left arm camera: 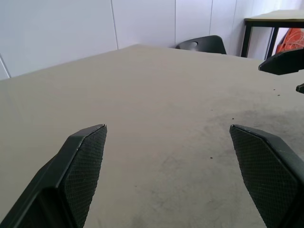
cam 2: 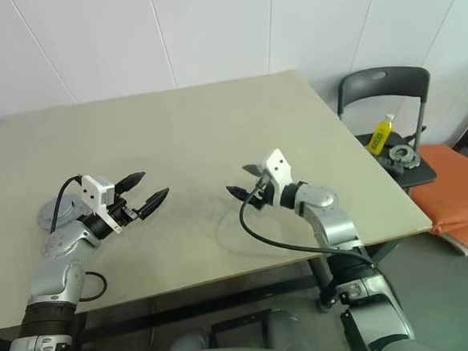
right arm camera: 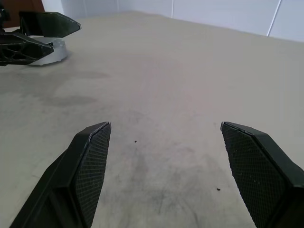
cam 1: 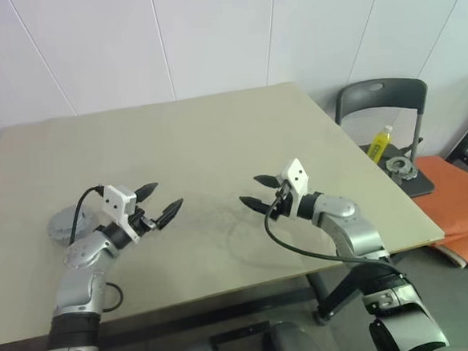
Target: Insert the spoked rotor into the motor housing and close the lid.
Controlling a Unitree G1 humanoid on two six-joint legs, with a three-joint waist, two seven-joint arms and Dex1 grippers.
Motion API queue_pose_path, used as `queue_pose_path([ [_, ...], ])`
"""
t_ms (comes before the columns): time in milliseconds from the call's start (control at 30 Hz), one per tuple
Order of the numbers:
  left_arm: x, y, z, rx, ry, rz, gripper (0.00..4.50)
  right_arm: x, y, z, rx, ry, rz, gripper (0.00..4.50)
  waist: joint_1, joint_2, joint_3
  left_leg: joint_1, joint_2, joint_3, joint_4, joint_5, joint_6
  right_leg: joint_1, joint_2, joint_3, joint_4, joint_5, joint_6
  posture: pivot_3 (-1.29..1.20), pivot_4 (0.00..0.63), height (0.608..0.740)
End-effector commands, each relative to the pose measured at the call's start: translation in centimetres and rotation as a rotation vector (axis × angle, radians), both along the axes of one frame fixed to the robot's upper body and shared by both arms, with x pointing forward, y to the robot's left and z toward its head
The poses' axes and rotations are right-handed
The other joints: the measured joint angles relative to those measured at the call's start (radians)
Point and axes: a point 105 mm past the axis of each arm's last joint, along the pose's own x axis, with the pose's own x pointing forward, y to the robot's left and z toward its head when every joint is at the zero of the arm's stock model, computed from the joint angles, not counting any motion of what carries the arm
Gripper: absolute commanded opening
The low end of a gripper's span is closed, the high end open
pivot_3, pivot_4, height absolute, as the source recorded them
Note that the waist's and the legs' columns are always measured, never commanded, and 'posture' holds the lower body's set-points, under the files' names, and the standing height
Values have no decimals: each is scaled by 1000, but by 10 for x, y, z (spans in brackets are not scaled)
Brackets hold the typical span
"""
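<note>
The motor housing (cam 1: 58, 225) is a round grey puck lying near the table's left edge, just behind my left forearm; it also appears in the right wrist view (right arm camera: 51, 52). Its top looks plain grey, and I cannot tell whether the lid sits on it. The spoked rotor is out of view. My left gripper (cam 1: 165, 195) hovers open over the table's front left, with nothing between its fingers. My right gripper (cam 1: 249, 190) hovers open at front centre, facing the left one across a bare gap, also holding nothing.
The beige table (cam 1: 215, 137) has scuff marks between the grippers. Past its right edge stands a dark chair (cam 1: 383, 101) holding a yellow bottle (cam 1: 381, 143) and a round grey metal part (cam 1: 399, 165). An orange cushion (cam 1: 458, 192) lies on the floor beside it.
</note>
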Motion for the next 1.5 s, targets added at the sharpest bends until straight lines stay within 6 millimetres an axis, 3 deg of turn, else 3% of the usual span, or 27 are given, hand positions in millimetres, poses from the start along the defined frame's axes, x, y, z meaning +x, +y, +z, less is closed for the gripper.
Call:
queue_pose_path([
  [33, 3, 0, 17, 8, -68, -6, 4417, 4, 2, 18, 3, -72, 15, 3896, 0, 0, 0, 0, 0, 0, 0, 0, 0, 0, 0, 0, 0, 0, 0, 0, 0, 740],
  [1500, 6, -3, 15, 20, -71, -17, 4417, 9, 0, 18, -25, -101, 10, 3896, 0, 0, 0, 0, 0, 0, 0, 0, 0, 0, 0, 0, 0, 0, 0, 0, 0, 740],
])
